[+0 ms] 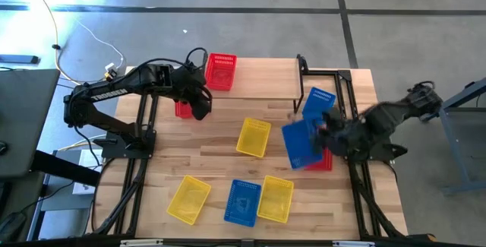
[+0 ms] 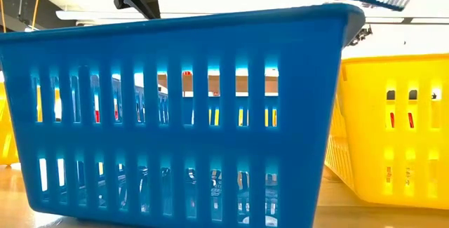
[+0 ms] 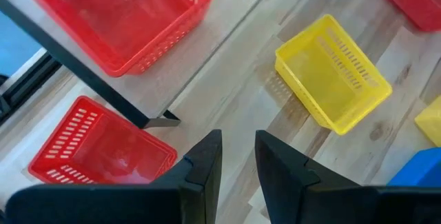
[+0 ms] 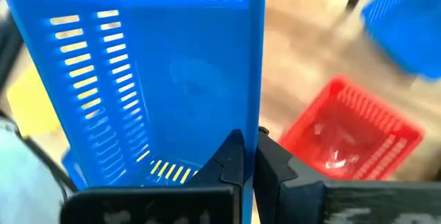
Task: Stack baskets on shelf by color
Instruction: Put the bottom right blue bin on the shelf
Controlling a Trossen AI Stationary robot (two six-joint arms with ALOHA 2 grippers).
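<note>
The shelf [image 1: 266,78] stands at the table's far side with one red basket [image 1: 221,71] on its left end. A second red basket [image 3: 96,148] lies on the table by the shelf's left leg, and my left gripper [image 3: 238,141] hovers open above and beside it, holding nothing. At the right, my right gripper [image 4: 249,141] is shut on a blue basket [image 1: 302,142] held in the air over a third red basket [image 4: 348,131]. Another blue basket [image 1: 317,101] sits by the shelf's right end. Yellow baskets [image 1: 254,137] [image 1: 189,198] [image 1: 276,198] and a blue one [image 1: 243,201] rest flat on the table. My right gripper pinches the blue basket's side wall at its rim [image 4: 253,110], one finger inside the basket and one outside. The fingers slant down from the table's right side. The basket is lifted clear of the table and tilted, its open side toward the wrist camera.
The low view is filled by the near blue basket [image 2: 182,116] with a yellow one [image 2: 393,130] to its right. Black frame rails [image 1: 137,148] [image 1: 357,178] run along both table sides. Bare wood shows at the table's middle left [image 1: 197,148].
</note>
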